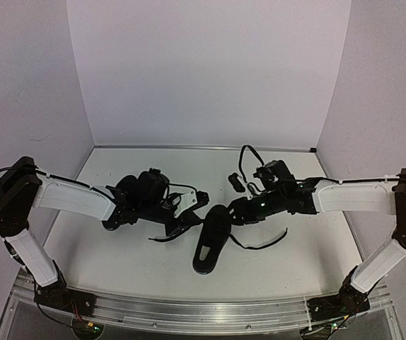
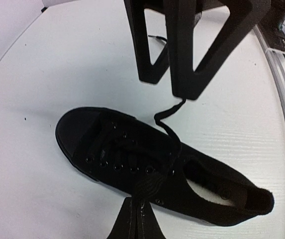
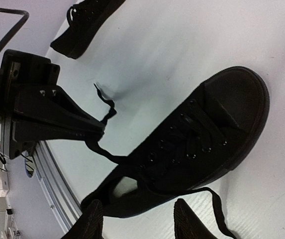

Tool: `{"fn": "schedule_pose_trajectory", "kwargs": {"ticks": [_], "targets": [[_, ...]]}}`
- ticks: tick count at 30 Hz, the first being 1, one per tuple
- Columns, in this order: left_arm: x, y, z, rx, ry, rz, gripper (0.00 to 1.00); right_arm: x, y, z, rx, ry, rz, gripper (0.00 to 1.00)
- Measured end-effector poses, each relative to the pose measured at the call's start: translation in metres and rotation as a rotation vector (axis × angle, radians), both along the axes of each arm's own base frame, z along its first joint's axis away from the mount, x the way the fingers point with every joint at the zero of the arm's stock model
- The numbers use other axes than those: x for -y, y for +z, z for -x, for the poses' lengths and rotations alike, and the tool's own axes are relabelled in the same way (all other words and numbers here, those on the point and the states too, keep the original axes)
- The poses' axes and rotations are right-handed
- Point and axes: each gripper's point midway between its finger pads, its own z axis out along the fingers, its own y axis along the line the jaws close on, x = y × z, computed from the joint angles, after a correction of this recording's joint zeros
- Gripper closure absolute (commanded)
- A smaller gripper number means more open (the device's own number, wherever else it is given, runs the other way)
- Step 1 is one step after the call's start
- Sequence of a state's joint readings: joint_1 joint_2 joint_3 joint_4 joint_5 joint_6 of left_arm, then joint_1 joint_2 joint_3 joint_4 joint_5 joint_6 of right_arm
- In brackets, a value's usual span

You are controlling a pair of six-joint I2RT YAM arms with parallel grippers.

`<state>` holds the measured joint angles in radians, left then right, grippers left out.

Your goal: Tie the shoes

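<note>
One black shoe (image 1: 210,244) lies on its sole mid-table, toe toward the far edge. My left gripper (image 1: 188,218) is at its left side, shut on a lace (image 3: 96,145) that runs taut from the eyelets. In the left wrist view those fingers (image 2: 141,199) meet at the shoe's (image 2: 132,159) side, pinching the lace. My right gripper (image 3: 138,204) is open at the right side of the shoe (image 3: 192,144), nothing between its fingers. A second lace (image 3: 216,201) trails loose past its right finger (image 3: 189,221). The other shoe (image 3: 85,20) lies far off to the left.
The white table (image 1: 117,269) ends in a metal rail (image 1: 203,312) at the near edge. White walls close in the back and sides. A small black object (image 1: 236,182) sits behind the right gripper. A loose lace (image 1: 263,244) curls to the right of the shoe.
</note>
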<state>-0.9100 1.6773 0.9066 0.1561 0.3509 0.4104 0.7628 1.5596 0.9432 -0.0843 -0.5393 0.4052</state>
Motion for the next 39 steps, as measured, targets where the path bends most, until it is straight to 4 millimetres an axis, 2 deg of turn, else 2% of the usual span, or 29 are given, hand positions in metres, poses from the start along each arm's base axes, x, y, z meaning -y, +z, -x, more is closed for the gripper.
{"fn": "schedule_pose_trajectory", "kwargs": {"ticks": [4,8,17,27,29,34,39], "targets": [[0.005,0.006,0.002,-0.003,-0.007,0.031,1.00,-0.010,0.013,-0.001,0.000,0.009,-0.070,0.51],[0.008,0.008,0.004,-0.001,-0.012,0.041,1.00,-0.016,0.019,0.000,-0.006,0.021,-0.112,0.55],[0.013,0.007,0.006,0.002,-0.022,0.050,1.00,-0.032,-0.006,0.008,-0.068,0.059,-0.098,0.59],[0.015,0.003,0.008,-0.003,-0.028,0.043,1.00,-0.041,-0.011,0.003,-0.077,0.064,-0.106,0.68],[0.015,0.003,0.009,-0.003,-0.030,0.043,1.00,-0.042,-0.012,0.003,-0.078,0.065,-0.106,0.74],[0.016,0.003,0.010,0.001,-0.035,0.043,0.95,-0.043,-0.013,0.003,-0.082,0.066,-0.108,0.99],[0.015,0.003,0.009,0.003,-0.031,0.041,0.79,-0.044,-0.011,0.002,-0.081,0.066,-0.115,1.00]]}}
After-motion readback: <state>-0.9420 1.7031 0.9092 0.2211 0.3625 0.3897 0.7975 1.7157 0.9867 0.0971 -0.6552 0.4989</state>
